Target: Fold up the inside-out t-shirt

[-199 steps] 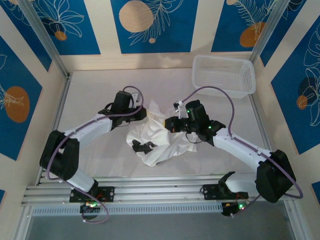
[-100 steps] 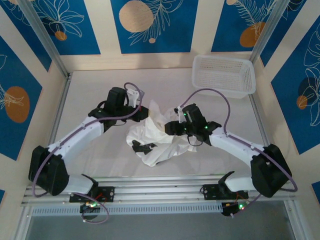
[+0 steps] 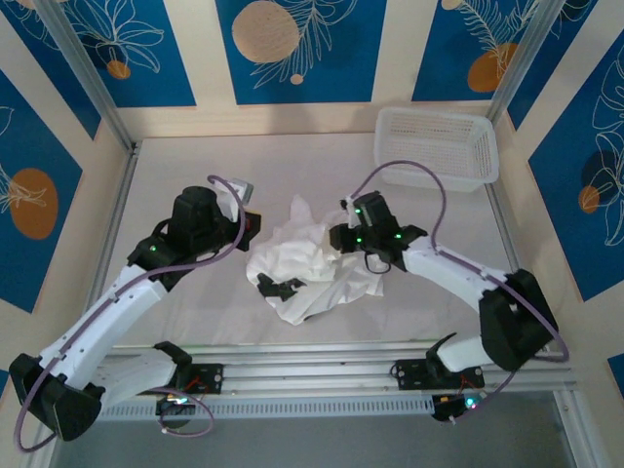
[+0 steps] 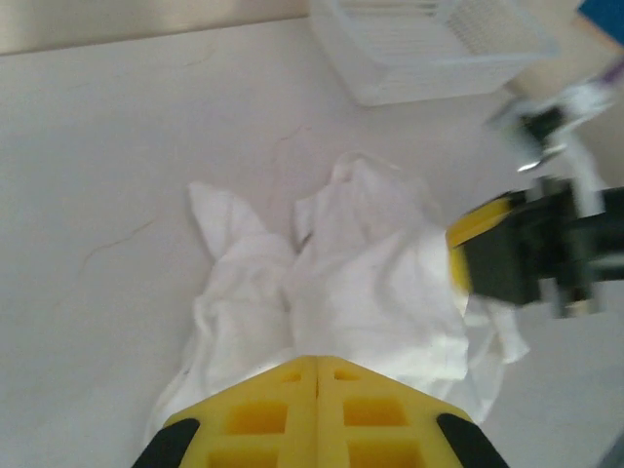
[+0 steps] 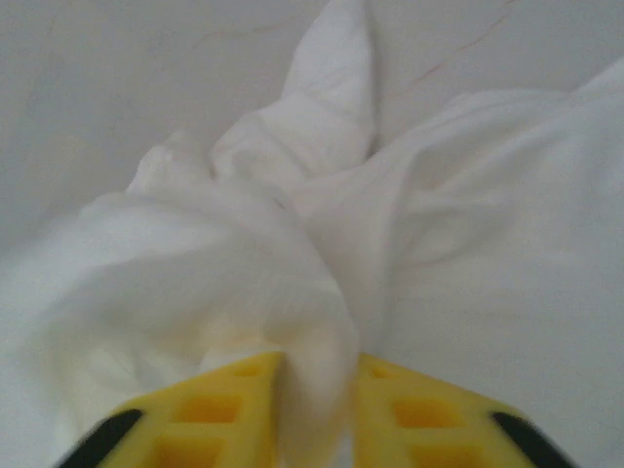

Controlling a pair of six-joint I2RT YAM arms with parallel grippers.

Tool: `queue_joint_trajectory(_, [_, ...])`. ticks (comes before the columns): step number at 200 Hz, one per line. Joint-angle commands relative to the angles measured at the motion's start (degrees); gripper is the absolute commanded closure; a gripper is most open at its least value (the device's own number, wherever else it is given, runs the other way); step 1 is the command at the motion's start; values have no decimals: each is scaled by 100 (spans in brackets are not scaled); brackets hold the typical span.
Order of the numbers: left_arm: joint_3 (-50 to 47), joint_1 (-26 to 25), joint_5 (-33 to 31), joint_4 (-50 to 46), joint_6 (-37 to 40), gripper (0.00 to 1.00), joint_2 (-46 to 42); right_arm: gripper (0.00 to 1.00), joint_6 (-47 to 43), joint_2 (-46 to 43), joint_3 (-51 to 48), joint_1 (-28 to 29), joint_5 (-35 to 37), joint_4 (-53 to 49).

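The white t-shirt (image 3: 304,265) lies crumpled in the middle of the table, with a dark mark (image 3: 277,286) on its near left part. My right gripper (image 3: 339,237) sits at the shirt's right upper edge. In the right wrist view it (image 5: 314,369) is partly open around a bunched fold of the shirt (image 5: 292,224). My left gripper (image 3: 248,220) hangs left of the shirt, apart from it. In the left wrist view its yellow fingers (image 4: 283,409) are pressed together with nothing between them, and the shirt (image 4: 361,273) lies just beyond the tips.
A white mesh basket (image 3: 439,146) stands at the back right corner, also seen in the left wrist view as the basket (image 4: 429,44). Bare table (image 3: 185,175) stretches to the left and behind the shirt. Metal frame rails border the table.
My left arm has drawn back to the left, away from the shirt's left edge. My right gripper has shifted slightly lower and to the right on the shirt.
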Motion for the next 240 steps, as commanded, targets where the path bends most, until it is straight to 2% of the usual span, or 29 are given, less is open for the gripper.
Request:
queue_joint_trajectory(1, [24,47,-244,-214,80,100,119,91,296,-659,-364,-232,-708,128])
queue_joint_trajectory(10, [-9,46,18,-47,62,100,178,100,328,-729,-394,-207,-1123,130])
queue_joint_trajectory(27, [-88,46,734,329,81,100,349,100,314,-685,-429,-95,-1710,147])
queue_joint_trajectory(48, [-161,13,1199,538,21,100,585,100,358,-680,-529,-18,-1383,-10])
queue_joint_trajectory(53, [-168,11,1229,508,31,96,639,96,408,-707,-556,-20,-1213,-65])
queue_joint_trajectory(58, [-177,3,1226,447,61,90,695,91,469,-745,-589,-28,-1045,-114])
queue_joint_trajectory(66, [-192,-14,1107,316,91,82,800,89,531,-807,-662,-33,-935,-109])
queue_joint_trajectory(78, [-236,-78,875,181,121,76,979,85,494,-835,-734,-16,-908,-47])
queue_joint_trajectory(101, [-388,-189,581,245,-150,70,1434,82,355,-515,-508,13,-651,-364])
queue_joint_trajectory(121, [-449,-252,568,498,-406,67,1791,80,369,16,-163,16,-973,-647])
queue_joint_trajectory(131, [-453,-266,515,592,-466,66,1887,74,513,271,-31,3,-1182,-650])
queue_joint_trajectory(147, [-426,-270,456,657,-486,66,1918,56,752,600,76,-19,-1258,-467])
queue_joint_trajectory(160, [-391,-270,409,650,-458,65,1900,50,868,816,86,-74,-1232,-171])
queue_joint_trajectory(185, [-329,-270,324,509,-345,64,1855,50,1085,1202,223,-228,-1505,188])
queue_joint_trajectory(202, [-383,-270,253,500,-320,64,1803,61,1112,1292,346,-232,-1691,245])
queue_joint_trajectory(211, [-428,-270,233,516,-337,64,1793,63,1100,1281,428,-222,-1690,180])
queue_joint_trajectory(240, [-535,-266,287,661,-407,64,1827,59,1008,1180,496,-178,-1510,98])
